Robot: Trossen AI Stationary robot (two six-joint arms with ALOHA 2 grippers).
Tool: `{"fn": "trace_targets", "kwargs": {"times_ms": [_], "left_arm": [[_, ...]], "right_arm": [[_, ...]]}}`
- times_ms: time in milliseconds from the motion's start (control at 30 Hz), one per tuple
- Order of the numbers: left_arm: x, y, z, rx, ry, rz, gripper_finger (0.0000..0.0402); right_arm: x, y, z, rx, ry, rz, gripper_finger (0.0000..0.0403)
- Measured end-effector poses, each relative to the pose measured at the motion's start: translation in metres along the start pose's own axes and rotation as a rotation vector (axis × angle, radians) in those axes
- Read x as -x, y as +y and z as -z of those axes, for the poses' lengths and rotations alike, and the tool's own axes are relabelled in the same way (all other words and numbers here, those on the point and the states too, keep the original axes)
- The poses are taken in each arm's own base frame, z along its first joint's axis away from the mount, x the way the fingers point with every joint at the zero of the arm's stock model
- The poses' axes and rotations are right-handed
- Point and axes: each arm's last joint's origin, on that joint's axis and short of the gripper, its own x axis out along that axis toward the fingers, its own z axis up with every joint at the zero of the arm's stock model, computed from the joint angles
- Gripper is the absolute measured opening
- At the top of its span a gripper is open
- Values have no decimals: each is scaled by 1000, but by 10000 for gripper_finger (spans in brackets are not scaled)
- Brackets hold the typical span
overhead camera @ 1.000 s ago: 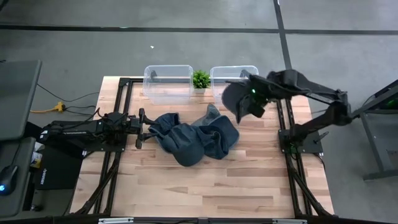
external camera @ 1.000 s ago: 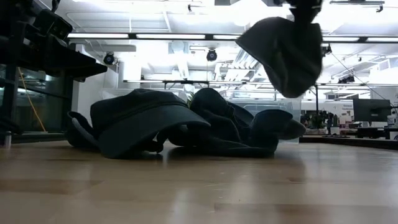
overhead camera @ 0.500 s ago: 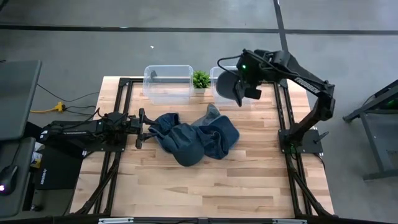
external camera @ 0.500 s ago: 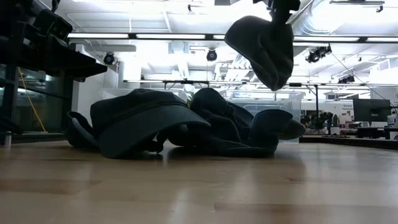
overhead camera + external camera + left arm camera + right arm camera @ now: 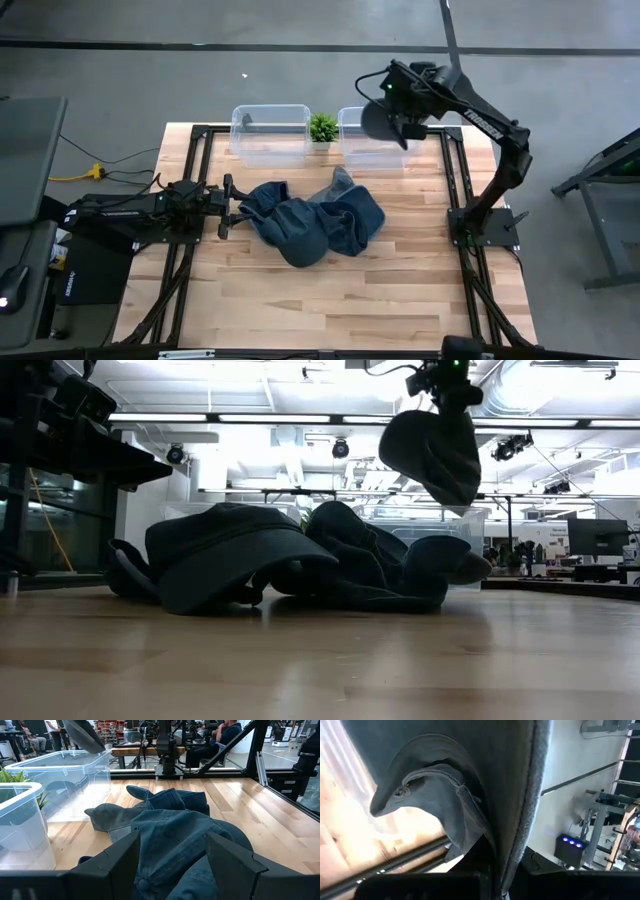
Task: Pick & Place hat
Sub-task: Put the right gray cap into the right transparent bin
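A heap of denim hats (image 5: 315, 222) lay mid-bench, not yet sorted, and the left gripper (image 5: 232, 204) waited at its left-edge side with jaws apart. Beyond, at the far edge, the right gripper (image 5: 408, 118) had its jaws clamped on a dark hat (image 5: 380, 120) hanging above the right clear bin (image 5: 350, 150). Lifting looked done; release into that bin remained, by my judgement.

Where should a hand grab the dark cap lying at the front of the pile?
On the dark cap, take the brim's front edge, coming from above on the table's near side: in the low view the brim juts out clear of the pile of hats.
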Motion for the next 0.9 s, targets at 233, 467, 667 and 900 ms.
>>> {"fn": "trace_targets", "kwargs": {"times_ms": [233, 467, 667, 900], "left_arm": [[0, 0, 0, 0, 0, 0, 221], [0, 0, 0, 0, 0, 0, 221], [0, 0, 0, 0, 0, 0, 221], [0, 0, 0, 0, 0, 0, 221]], "right_arm": [[-14, -10, 1, 31, 1, -28, 20], [-16, -15, -3, 51, -87, -61, 20], [-28, -21, -4, 34, -98, -107, 20], [-54, -25, -12, 46, -77, -179, 20]]}}
